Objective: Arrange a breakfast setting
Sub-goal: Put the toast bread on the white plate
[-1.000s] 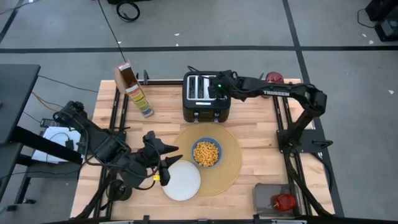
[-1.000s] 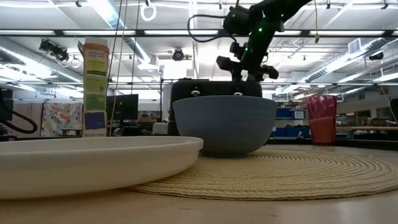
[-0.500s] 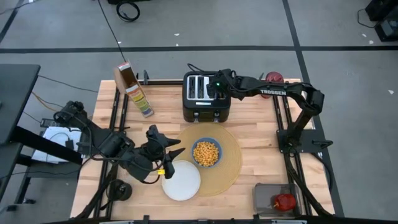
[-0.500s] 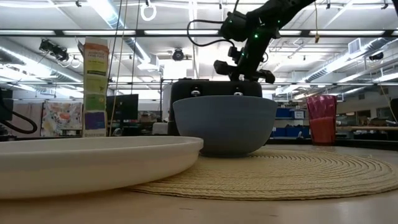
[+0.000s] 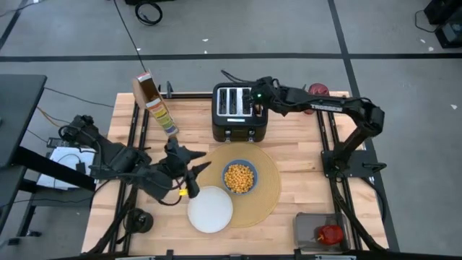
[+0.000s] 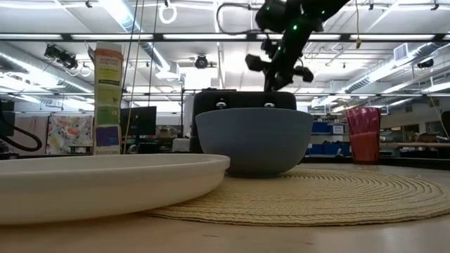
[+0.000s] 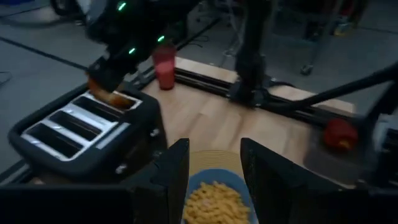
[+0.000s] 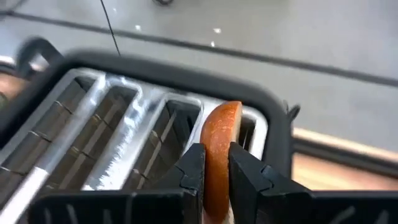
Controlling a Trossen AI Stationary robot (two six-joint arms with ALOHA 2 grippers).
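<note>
The tan placemat (image 5: 263, 195) lies mid-table with the blue bowl (image 5: 240, 177) of yellow cereal on it. The white plate (image 5: 210, 209) rests partly on the mat's near-left edge. The red cup (image 5: 318, 91) stands at the far right. The red bell pepper (image 5: 330, 233) lies in a grey tray. The spoon is out of view. My right gripper (image 8: 216, 168) is shut on a browned toast slice (image 8: 219, 134) over the black toaster (image 5: 240, 112). My left gripper (image 5: 198, 175) is open and empty, left of the bowl and beyond the plate. My right gripper pinches the toast slice by its two flat faces (image 8: 217, 163) between its two fingers. The fingers come from the table's right side, slanting down. The slice stands on edge over the toaster's rightmost slot (image 8: 249, 134). I cannot tell whether its far end is inside the slot.
A tall yellow-and-brown cereal box (image 5: 154, 105) stands at the far left, near the toaster. The grey tray (image 5: 317, 231) sits at the near right corner. Bare wood shows right of the placemat and along the left side.
My right gripper has risen a little over the toaster and shifted slightly toward the table's right edge, now shut on the toast. My left gripper has moved toward the far edge, away from the plate, staying open.
</note>
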